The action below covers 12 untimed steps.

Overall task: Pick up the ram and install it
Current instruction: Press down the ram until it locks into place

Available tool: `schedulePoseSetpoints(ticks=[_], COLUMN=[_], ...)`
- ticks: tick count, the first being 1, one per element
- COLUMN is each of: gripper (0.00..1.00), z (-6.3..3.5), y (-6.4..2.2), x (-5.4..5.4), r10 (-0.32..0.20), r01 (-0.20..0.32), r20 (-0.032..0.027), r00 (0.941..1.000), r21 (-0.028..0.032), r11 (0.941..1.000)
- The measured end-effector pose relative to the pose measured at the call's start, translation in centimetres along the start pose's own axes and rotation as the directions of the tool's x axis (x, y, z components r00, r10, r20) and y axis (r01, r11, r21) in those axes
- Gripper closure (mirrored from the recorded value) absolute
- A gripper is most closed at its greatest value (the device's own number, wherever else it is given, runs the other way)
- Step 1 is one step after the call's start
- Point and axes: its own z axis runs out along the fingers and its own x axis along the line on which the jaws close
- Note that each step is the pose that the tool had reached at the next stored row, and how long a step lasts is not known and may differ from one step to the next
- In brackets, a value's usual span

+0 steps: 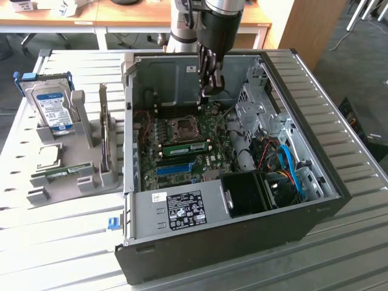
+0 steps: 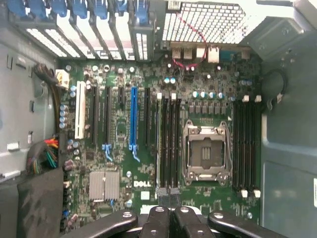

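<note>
The fingers (image 1: pixel 209 85), together and empty, hang over the motherboard (image 1: pixel 215 130); the ram (image 1: pixel 183 147) lies lower-left of them, its long axis left-right.

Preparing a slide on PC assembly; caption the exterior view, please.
Shut gripper hangs inside the open computer case, above the motherboard where a green ram stick sits beside the processor socket.

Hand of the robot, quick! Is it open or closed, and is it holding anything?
Hand: closed over the motherboard, with nothing seen held in it.
</note>
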Motion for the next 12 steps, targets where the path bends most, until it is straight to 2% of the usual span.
schedulePoseSetpoints(ticks=[5,12], gripper=[0.89,0.89], z=[-0.07,0.13], y=[-1.47,-1.48], x=[0.0,0.0], r10=[0.0,0.0], r01=[0.0,0.0], r20=[-0.0001,0.0], r00=[1.0,1.0], r21=[-0.0005,-0.0004], r11=[1.0,1.0])
